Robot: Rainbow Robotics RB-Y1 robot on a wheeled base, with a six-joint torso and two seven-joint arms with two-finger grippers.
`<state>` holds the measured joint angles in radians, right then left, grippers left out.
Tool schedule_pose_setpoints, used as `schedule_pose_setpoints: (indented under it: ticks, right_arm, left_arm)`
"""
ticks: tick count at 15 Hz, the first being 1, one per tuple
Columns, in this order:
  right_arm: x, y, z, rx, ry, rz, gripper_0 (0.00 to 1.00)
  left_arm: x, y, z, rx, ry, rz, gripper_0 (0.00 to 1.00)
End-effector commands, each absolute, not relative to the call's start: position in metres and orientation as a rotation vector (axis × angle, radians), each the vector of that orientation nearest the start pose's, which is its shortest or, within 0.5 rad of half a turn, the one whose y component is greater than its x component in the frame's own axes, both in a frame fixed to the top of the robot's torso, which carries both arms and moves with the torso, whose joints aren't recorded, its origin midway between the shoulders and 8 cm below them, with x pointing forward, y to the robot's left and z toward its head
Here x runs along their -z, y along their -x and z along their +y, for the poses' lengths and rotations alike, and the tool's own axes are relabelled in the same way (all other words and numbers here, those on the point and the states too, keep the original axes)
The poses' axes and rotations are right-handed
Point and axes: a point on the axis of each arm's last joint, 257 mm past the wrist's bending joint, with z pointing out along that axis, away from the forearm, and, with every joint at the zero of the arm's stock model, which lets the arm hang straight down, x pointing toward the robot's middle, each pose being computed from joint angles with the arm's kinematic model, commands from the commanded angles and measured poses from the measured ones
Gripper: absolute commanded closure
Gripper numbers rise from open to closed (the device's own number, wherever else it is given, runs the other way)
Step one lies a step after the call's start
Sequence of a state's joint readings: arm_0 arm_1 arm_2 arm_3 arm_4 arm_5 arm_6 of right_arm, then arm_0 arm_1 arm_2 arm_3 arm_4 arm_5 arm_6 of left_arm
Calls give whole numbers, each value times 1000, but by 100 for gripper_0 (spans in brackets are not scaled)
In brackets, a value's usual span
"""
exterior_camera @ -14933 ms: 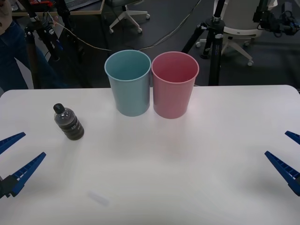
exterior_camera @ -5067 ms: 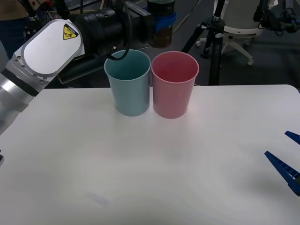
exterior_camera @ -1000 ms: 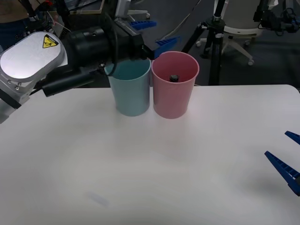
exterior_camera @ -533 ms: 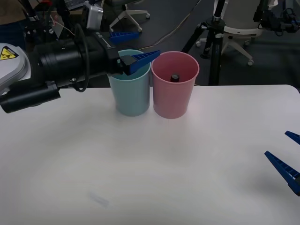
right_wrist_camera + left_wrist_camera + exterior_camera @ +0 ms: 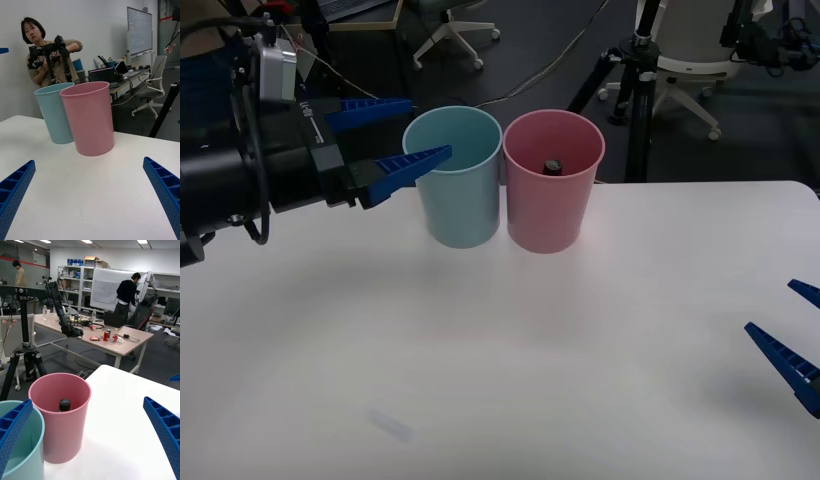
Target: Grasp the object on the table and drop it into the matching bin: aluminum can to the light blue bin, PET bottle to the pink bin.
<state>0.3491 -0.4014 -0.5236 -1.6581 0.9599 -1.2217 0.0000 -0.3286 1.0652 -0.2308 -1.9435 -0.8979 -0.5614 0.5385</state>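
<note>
Left gripper (image 5: 395, 135): fingers spread wide, empty, hanging above the table (image 5: 500, 340) at 9 o'clock of the light blue bin (image 5: 455, 180).
PET bottle (image 5: 552, 166): upright inside the pink bin (image 5: 552, 190) (black cap showing), at 3 o'clock of that gripper.
Right gripper (image 5: 792, 340): wide open, parked at 4 o'clock.

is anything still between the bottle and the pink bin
No. The bottle is already inside the pink bin, its black cap showing below the rim. The left gripper is open and empty beside the light blue bin; the right gripper is open at the table edge.
</note>
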Motion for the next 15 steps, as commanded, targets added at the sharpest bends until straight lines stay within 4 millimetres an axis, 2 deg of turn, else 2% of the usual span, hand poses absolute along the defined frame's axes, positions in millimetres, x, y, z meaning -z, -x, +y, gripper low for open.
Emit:
schedule_pose_setpoints:
  ticks: [1,7,15]
  right_arm:
    - [169,-342,-330,-567,465,1441,0]
    - [169,-342,-330,-567,465,1441,0]
    - [169,-342,-330,-567,465,1441,0]
  left_arm:
    - [0,-440,144,778,-812,1438,0]
    - [15,-425,201,719,-749,1456,0]
    - [56,-403,273,621,-590,1522,0]
